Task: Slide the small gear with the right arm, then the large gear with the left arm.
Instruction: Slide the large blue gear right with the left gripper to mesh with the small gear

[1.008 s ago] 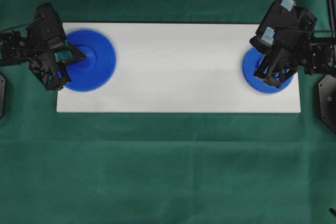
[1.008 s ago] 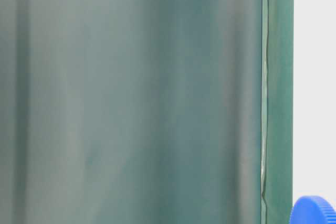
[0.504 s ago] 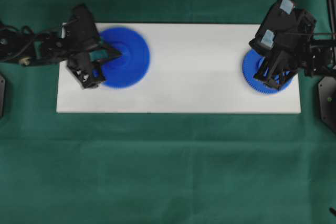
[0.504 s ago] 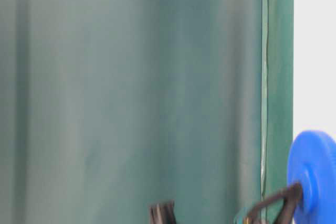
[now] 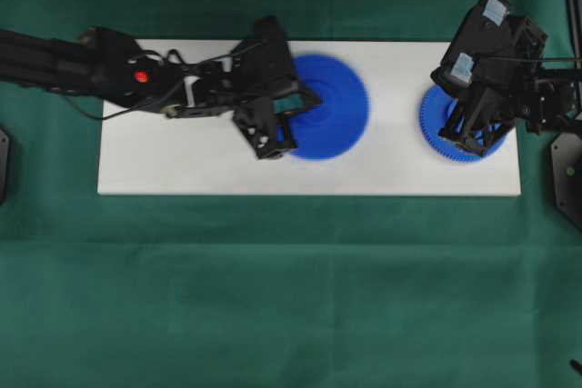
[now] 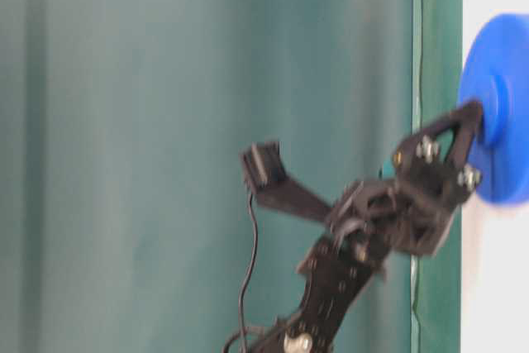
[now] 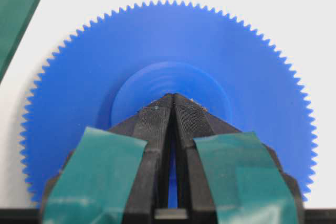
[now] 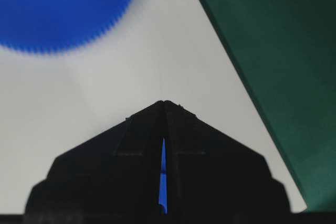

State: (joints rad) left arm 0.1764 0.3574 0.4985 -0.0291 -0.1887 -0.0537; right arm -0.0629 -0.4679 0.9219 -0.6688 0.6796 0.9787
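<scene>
seen from overhead: left arm [image 5: 109, 74] stretched across the white board [image 5: 182, 161] from the left edge of the frame, its tool [image 5: 305, 102] over the large gear [image 5: 332, 115] near the board's centre, gear blurred. closer, in the left wrist view: left tool [image 7: 172, 98] with fingers pressed together, tips resting on the raised hub of the large gear [image 7: 173, 45], teal pads [image 7: 94, 177] low in the frame. in the table-level view: same tool [image 6: 473, 113] touching the gear [image 6: 496, 64] at its hub.

at the right end of the overhead frame: right arm [image 5: 518, 61] above the small gear [image 5: 435, 124], partly covering it. in the right wrist view: right tool [image 8: 164, 103] closed to a thin slit, blue showing through it; large gear [image 8: 58, 9] blurred at upper left, well apart.

green cloth [image 5: 273, 297] over the surface around the board.
</scene>
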